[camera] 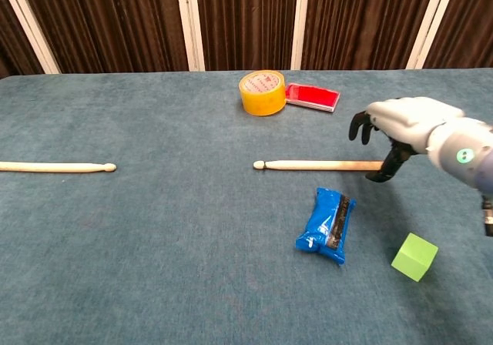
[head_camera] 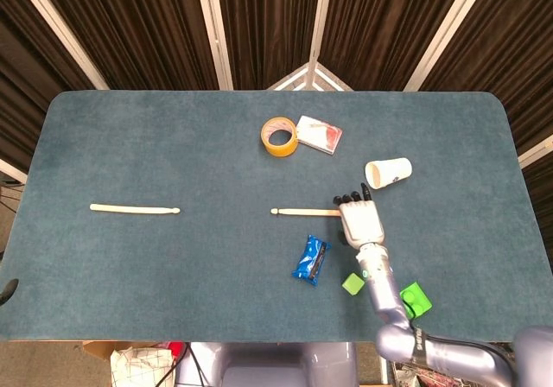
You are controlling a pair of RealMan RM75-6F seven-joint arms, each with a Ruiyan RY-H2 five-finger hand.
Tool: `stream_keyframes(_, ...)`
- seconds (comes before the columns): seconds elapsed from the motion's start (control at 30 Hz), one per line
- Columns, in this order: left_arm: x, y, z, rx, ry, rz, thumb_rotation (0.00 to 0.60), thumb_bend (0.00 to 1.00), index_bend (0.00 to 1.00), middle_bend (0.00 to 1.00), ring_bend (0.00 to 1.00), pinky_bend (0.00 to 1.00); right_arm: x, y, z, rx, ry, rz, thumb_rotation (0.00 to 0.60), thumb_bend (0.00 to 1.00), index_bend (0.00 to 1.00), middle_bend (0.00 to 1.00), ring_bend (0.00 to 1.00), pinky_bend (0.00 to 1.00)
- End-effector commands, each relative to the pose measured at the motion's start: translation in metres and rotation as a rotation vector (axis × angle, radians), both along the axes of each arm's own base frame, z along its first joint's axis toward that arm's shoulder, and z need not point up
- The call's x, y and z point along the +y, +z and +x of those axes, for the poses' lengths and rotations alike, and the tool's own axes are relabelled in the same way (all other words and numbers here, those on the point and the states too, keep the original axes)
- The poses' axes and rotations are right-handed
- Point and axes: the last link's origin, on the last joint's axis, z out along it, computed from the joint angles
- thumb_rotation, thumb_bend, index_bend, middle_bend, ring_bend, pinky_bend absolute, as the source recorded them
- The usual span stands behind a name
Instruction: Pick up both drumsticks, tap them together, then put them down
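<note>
The head camera is looking almost straight down from high above, taking in the whole bench (head_camera: 173, 145) with the curtains at 12 o'clock. The chest camera is sitting low and near, facing forward across the bench (camera: 154, 245) toward those curtains. Both are sharing the central stretch, including the tape roll (head_camera: 279, 136) (camera: 262, 92).

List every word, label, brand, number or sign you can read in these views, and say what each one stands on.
None can be read.
Blue snack packet: a dark band of print, too small to read.
Red packet beside the tape roll: print in the head view, blurred.
Paper cup: a small mark, illegible.
Right hand: a green dot on the wrist, no text.
</note>
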Motion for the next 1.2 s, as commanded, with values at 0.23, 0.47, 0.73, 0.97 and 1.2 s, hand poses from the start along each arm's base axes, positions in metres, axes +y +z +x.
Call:
stream_keyframes(0.23,0.001,0.001,-0.003,0.003,0.015,0.007,0.600,0.30,0.08,0.00,0.00,0.01,-0.011,-0.022,0.011,0.017,0.005,-0.006,0.600,0.32,0.34,0.37,0.24,0.00)
stream_keyframes(0.47,0.001,0.002,-0.005,0.008,0.025,0.009,0.600,0.30,0.08,0.00,0.00,0.01,-0.018,-0.031,0.015,0.035,0.008,-0.016,0.600,0.35,0.37,0.43,0.27,0.00)
stream_keyframes(0.73,0.001,0.002,-0.006,0.011,0.033,0.009,0.600,0.30,0.08,0.00,0.00,0.01,-0.022,-0.035,0.015,0.057,0.015,-0.025,0.600,0.35,0.39,0.45,0.29,0.00)
stream_keyframes(0.97,0.001,0.001,-0.005,0.014,0.033,0.006,0.600,0.30,0.08,0.00,0.00,0.01,-0.026,-0.038,0.013,0.071,0.019,-0.030,0.600,0.35,0.46,0.46,0.29,0.00)
stream_keyframes(1.2,0.001,0.000,-0.006,0.017,0.036,0.002,0.600,0.30,0.08,0.00,0.00,0.01,-0.025,-0.042,0.005,0.081,0.015,-0.021,0.600,0.37,0.48,0.46,0.30,0.00)
